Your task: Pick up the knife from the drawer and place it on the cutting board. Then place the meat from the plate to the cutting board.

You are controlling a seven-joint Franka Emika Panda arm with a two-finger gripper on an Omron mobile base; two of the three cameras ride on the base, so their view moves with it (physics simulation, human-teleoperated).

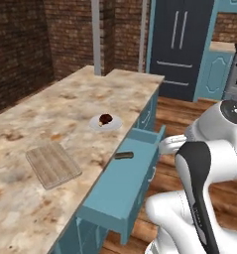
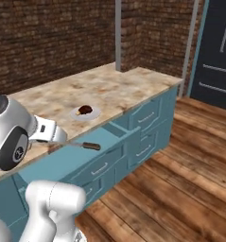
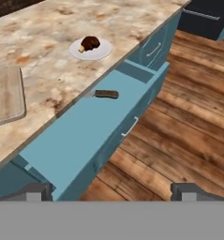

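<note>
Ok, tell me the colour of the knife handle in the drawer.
Dark brown; the knife handle shows best in the hand view.

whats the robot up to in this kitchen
The white robot arm is handling nothing yet. Its two-finger gripper hangs open above the wide teal-blue drawer, which stands pulled out from the marbled stone counter. The knife's dark brown handle shows in the drawer at the counter's edge, its blade sticking out to the side. On the counter, the light wooden cutting board lies bare, and the small dark reddish-brown lump of meat sits on the round white plate.
</note>
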